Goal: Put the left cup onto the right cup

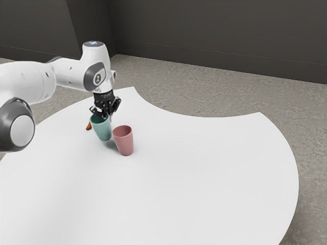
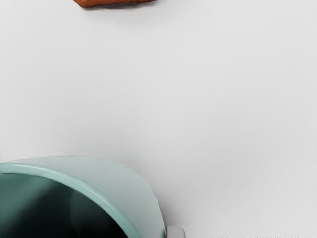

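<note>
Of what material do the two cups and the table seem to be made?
The teal cup: probably plastic or glazed ceramic, smooth with a soft sheen at the rim. The pink cup: likely the same, matte, evenly coloured. The table: white, matte, without grain; material unclear.

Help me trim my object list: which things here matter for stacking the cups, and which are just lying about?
For the job: teal cup, pink cup, gripper.
Lying about: small orange-brown object on the table beyond the teal cup.
</note>
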Tool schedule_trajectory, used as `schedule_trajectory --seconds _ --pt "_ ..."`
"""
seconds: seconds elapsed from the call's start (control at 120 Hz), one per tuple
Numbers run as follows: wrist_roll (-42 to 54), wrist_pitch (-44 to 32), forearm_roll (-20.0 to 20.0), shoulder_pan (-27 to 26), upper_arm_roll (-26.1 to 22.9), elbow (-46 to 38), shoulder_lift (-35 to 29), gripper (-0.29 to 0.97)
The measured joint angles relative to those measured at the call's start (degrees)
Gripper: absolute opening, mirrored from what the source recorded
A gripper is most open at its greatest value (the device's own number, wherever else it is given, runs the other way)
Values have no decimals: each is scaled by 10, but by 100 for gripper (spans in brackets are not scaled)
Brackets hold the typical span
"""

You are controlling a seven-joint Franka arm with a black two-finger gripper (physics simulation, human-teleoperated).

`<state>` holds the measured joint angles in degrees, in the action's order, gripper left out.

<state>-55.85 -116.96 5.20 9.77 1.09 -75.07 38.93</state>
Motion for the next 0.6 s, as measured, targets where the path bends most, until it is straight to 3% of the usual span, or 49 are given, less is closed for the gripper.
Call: schedule_trajectory --seconds 0.417,0.6 --pt "9 42 26 -4 -7 -4 -86 -10" --pt "12 57 26 -6 -46 -9 -107 -10"
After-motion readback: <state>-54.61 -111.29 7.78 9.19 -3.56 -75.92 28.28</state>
